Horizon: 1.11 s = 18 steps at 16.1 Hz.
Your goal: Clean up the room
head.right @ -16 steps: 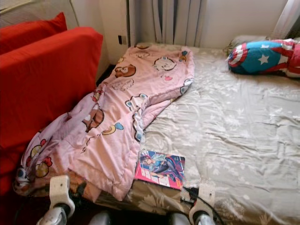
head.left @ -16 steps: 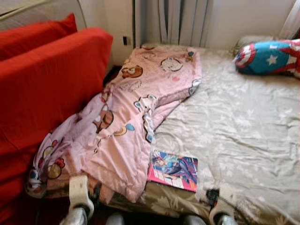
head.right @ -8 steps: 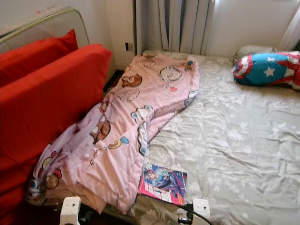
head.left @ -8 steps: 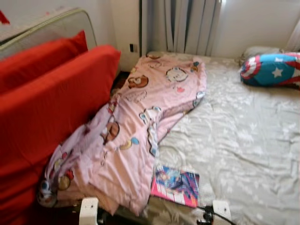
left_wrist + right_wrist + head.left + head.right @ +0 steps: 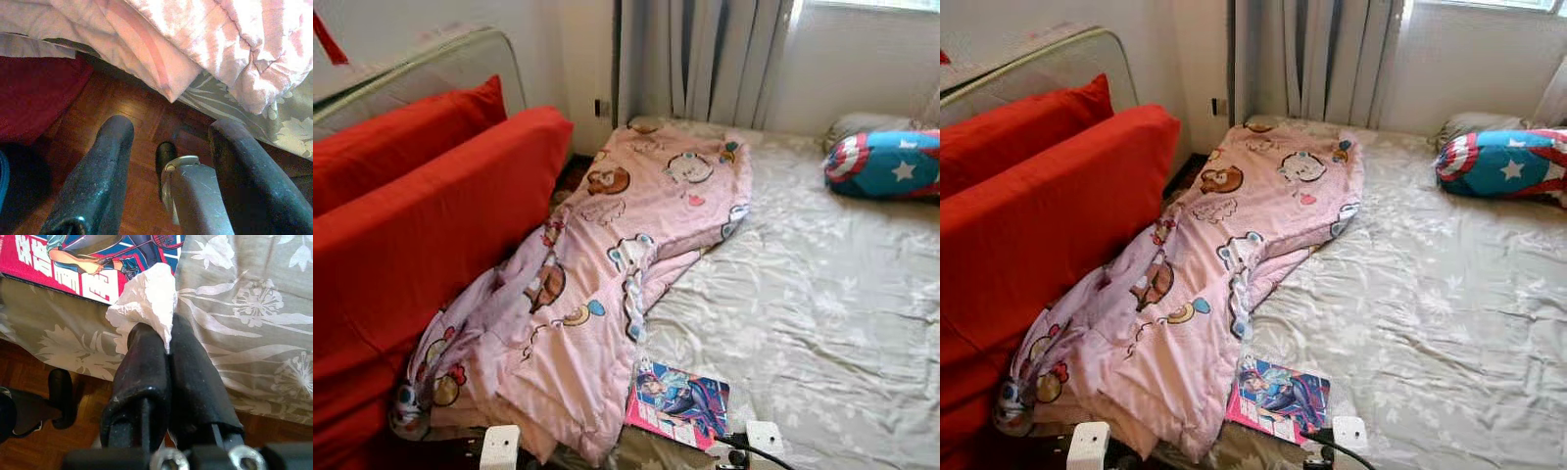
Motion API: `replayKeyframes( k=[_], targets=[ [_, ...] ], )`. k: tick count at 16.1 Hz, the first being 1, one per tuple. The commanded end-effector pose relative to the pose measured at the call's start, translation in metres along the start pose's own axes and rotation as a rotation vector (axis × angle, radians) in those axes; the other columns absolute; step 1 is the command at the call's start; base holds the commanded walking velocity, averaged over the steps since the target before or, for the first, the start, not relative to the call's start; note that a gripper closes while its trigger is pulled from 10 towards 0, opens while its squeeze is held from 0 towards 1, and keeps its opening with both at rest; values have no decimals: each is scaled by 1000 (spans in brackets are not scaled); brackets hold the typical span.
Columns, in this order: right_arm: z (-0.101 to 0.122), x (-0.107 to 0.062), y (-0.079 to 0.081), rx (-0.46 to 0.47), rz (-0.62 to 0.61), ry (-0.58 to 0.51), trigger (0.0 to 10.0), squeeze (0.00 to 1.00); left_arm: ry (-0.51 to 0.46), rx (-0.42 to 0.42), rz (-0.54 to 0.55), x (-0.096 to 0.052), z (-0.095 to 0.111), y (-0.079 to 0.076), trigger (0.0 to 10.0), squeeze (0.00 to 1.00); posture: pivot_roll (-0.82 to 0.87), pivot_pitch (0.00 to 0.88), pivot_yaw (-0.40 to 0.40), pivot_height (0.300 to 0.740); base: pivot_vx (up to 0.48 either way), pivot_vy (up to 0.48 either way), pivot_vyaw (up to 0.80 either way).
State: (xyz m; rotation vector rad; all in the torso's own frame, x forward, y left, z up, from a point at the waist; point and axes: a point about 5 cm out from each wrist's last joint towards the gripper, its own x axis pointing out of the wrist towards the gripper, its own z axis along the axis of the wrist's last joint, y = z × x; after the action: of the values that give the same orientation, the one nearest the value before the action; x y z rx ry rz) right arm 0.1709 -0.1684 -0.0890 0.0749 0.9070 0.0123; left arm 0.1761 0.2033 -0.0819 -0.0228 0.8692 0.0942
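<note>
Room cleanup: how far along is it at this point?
Early. In hand: the right gripper is shut on a crumpled white tissue near the bed's edge. Left: the pink blanket lies rumpled, spilling off the bed, and the magazine remains there. The left gripper is open, empty.
</note>
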Motion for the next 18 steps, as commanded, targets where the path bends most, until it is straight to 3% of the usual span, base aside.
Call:
replayKeyframes(
  k=[1,6,18],
  targets=[
    [-2,0,1,-11,16,13,10000,0,33,2,5,-1,-7,2,10000,0,18,0,-19,740,0,0,0],
    [-3,0,3,-64,21,32,10000,0,44,-2,17,-1,-7,5,10000,0,19,0,-25,740,0,0,794],
    [-19,-8,-22,-99,7,82,10000,0,41,-9,38,-1,-3,9,10000,0,36,0,-24,740,0,0,796]
  ],
)
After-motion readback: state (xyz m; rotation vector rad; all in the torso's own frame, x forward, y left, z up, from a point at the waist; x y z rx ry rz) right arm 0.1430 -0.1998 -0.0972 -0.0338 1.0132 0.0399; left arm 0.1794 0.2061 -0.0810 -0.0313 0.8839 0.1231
